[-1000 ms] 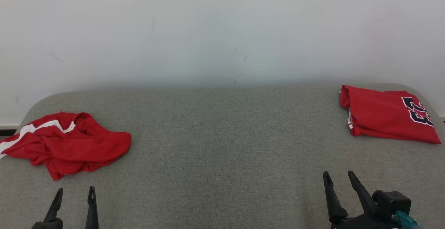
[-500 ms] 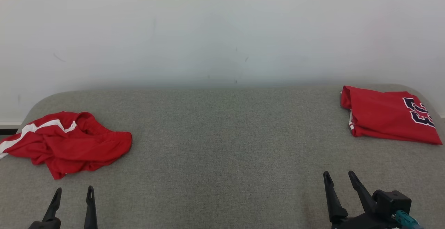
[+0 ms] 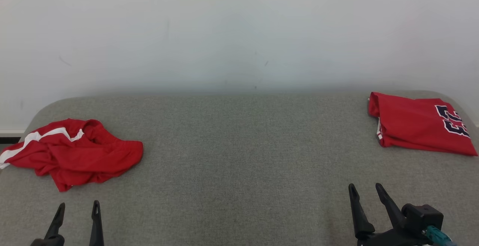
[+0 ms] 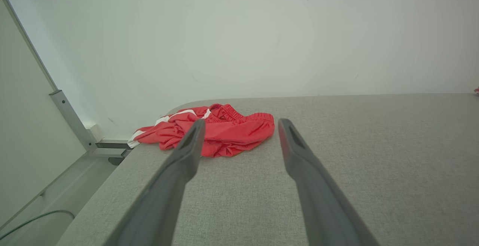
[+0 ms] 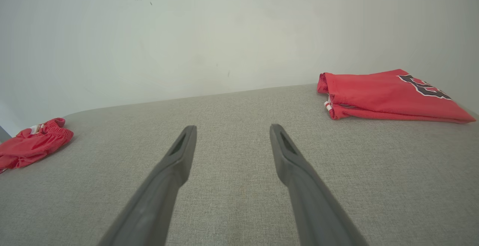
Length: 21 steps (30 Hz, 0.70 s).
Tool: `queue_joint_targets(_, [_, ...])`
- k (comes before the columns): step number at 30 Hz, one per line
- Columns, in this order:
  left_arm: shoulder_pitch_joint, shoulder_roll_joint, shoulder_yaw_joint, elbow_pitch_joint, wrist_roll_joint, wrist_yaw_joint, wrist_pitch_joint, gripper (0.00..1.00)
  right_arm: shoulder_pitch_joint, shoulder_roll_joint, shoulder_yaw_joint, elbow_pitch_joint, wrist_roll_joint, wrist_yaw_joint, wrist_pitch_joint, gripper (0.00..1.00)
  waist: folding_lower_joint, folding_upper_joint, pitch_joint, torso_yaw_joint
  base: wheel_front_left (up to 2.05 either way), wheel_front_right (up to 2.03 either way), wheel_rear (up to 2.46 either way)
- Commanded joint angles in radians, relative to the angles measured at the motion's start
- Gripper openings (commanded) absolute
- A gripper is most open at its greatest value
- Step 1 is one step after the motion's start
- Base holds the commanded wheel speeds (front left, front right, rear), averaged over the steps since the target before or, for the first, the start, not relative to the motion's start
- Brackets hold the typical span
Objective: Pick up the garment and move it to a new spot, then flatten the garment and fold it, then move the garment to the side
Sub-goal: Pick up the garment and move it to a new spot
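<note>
The crumpled red garment (image 3: 75,154), marked with a white stripe, lies in a heap at the left edge of the grey fabric-covered worktop (image 3: 243,145), and its striped end reaches that edge. The left gripper (image 3: 79,205) hangs near the front edge, just short of the garment and not touching it. Its two dark fingers are spread and hold nothing. In the left wrist view the heap sits straight ahead beyond the fingertips, partly hidden behind the finger on that view's left. The right gripper (image 3: 365,187) hangs near the front right of the worktop, fingers likewise apart and empty, well apart from the garment. A folded red jersey (image 3: 415,126) with dark numerals lies flat at the far right corner, beyond the right gripper.
</note>
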Motion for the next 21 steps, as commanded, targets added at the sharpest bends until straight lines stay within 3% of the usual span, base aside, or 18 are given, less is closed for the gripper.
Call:
queue_joint_targets(1, [0.003,0.006,0.0,0.001,-0.004,0.004,-0.007,1.0,0.008,0.003,-0.002,-0.006,-0.005,-0.002,0.0,1.0,-0.0001,-0.0001,0.0,0.002,0.0,0.0,0.0])
queue_joint_targets(10, [-0.011,0.014,-0.002,-0.001,-0.005,0.011,0.005,1.0,0.013,0.004,-0.01,-0.016,-0.005,-0.002,-0.001,1.0,-0.0001,-0.0001,0.01,0.042,0.0,0.0,0.0])
queue_joint_targets(21, [-0.03,0.03,0.001,-0.031,-0.008,0.022,0.027,1.0,0.029,0.004,-0.022,0.0,0.016,-0.002,-0.027,1.0,-0.0001,-0.0001,0.026,0.209,0.0,0.0,0.0])
